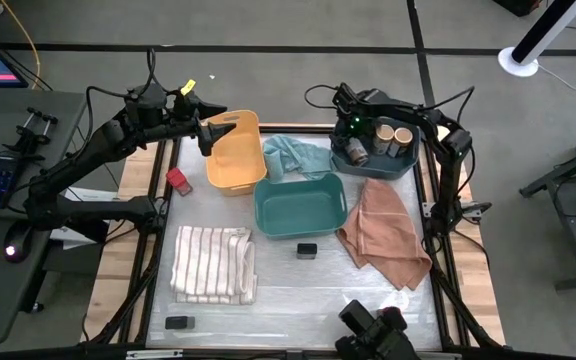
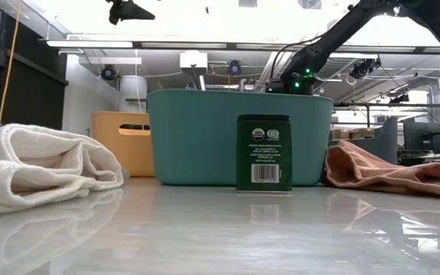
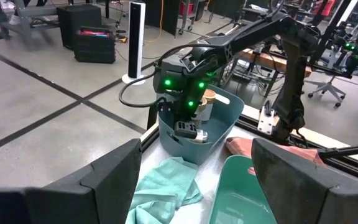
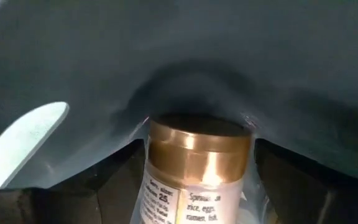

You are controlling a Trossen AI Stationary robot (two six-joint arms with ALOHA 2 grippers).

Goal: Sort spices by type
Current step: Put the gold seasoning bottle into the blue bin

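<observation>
**Two arms sorting spice containers into bins**

Left end effector [image 1: 211, 132] spread wide, empty, above orange bin [image 1: 236, 160]. Red-topped jar [image 1: 178, 180] beside it on surface [image 1: 268, 290]; black tin [image 1: 307, 250] centre. Right end effector [image 1: 353, 140] unclenched inside blue bin [image 1: 368, 166], astride tan-lidded jar [image 4: 197, 171], beside more jars [image 1: 394, 137].

I can't read the small dark thing [image 1: 178, 322] near the table's front edge; my right wrist view cuts off the jar [image 4: 194, 174] partway down its label.

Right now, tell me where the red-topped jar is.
In the high view the red-topped jar stands on the table's left side, beside the yellow bin and under the left gripper, beyond the striped cloth.
</observation>
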